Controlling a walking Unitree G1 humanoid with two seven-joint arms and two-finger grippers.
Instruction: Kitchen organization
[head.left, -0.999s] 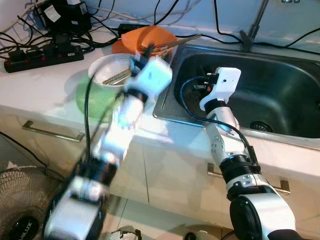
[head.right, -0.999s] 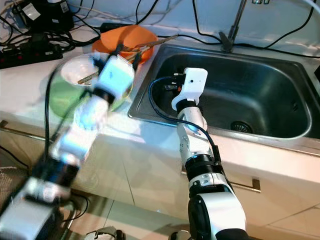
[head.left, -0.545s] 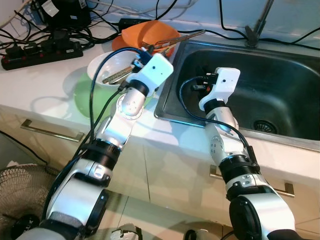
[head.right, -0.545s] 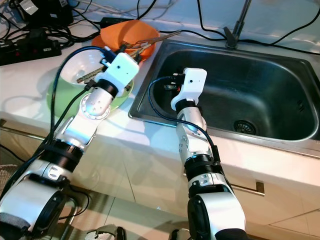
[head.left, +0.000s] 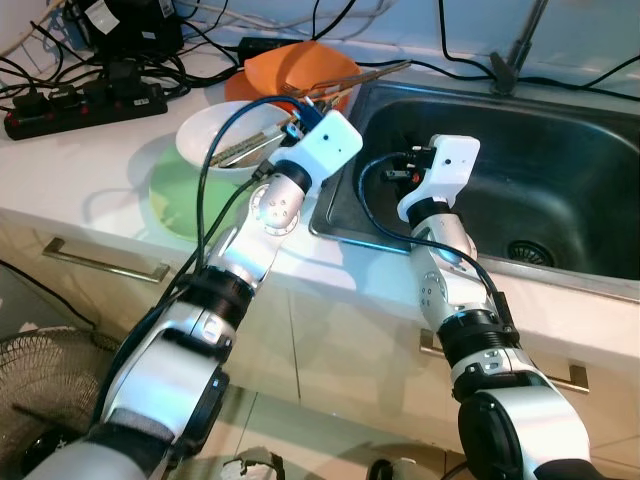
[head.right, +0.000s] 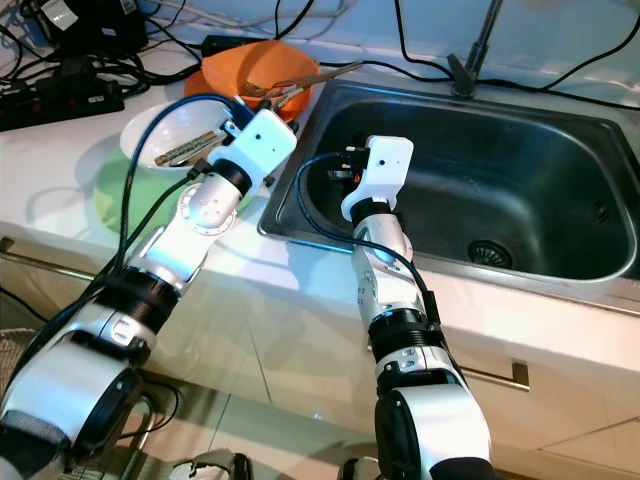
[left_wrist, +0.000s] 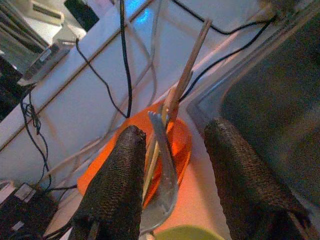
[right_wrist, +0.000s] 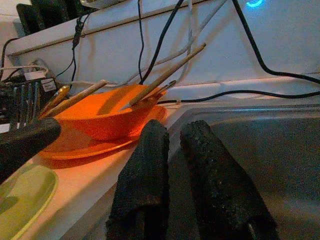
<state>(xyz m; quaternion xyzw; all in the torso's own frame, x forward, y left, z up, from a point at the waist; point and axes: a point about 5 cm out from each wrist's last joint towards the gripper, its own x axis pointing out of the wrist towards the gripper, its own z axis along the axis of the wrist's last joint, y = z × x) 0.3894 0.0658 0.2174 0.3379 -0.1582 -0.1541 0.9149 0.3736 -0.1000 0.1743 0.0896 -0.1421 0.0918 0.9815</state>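
An orange bowl (head.left: 310, 68) on an orange plate stands at the back of the counter beside the sink (head.left: 540, 170). It holds wooden chopsticks (left_wrist: 189, 75) and a metal fork (left_wrist: 162, 165). My left gripper (left_wrist: 175, 135) hovers open just in front of that bowl, with the fork and chopsticks lying in line between its fingers, untouched. A white bowl (head.left: 215, 135) with utensils sits on a green plate (head.left: 180, 195) under my left forearm. My right gripper (right_wrist: 175, 129) is shut and empty, above the sink's left side.
A black power strip (head.left: 85, 100) and tangled cables lie at the counter's back left. The faucet stem (head.left: 520, 45) rises behind the sink, whose drain (head.left: 525, 250) is at the right. Cabinet handles run below the counter edge.
My left arm has swung from over the white bowl to the right and forward, bringing its gripper up to the orange bowl. The right arm has stayed put.
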